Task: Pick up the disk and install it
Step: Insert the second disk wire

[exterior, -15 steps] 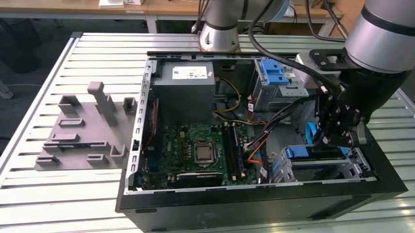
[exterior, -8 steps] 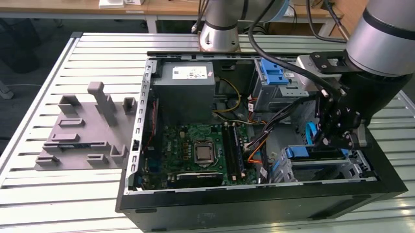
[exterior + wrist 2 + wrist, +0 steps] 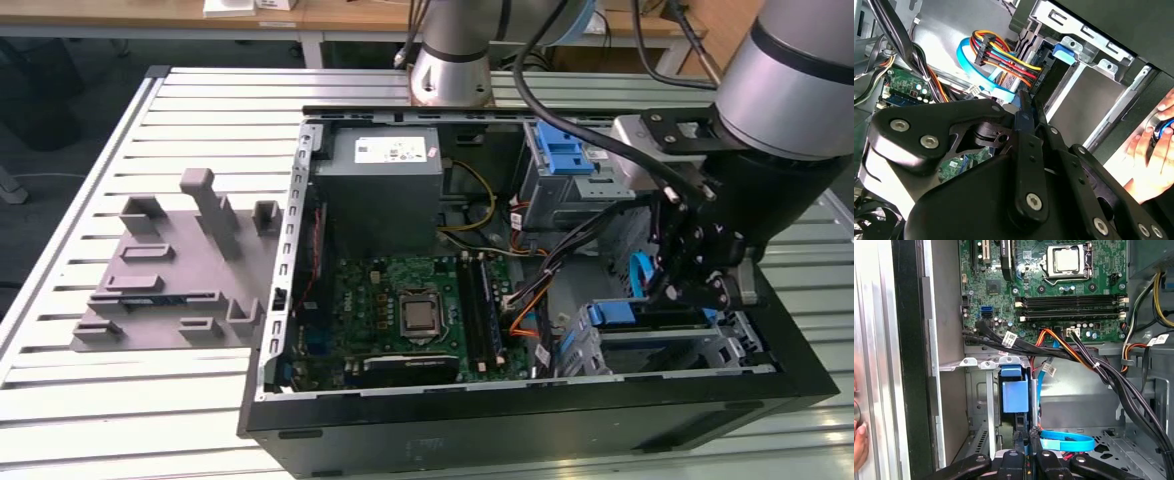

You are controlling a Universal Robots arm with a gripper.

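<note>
Pincer (image 3: 1030,440): pinching the blue edge of the disk (image 3: 1015,392).
Bay (image 3: 984,405): right ahead.
Risk: snagging the blue cable (image 3: 1066,442) close by, jamming crooked.

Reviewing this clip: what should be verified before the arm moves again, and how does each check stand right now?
1. Gripper inside the case, facing the metal cage: ok.
2. Disk held in the gripper: cannot tell.
3. Blue bracket upright inside the cage, ahead of the gripper: ok.
4. Blue flat cable clear of the gripper: not ok, it lies right beside it.
5. Person's hand away from the case: not ok, it is at the case's edge.
</note>
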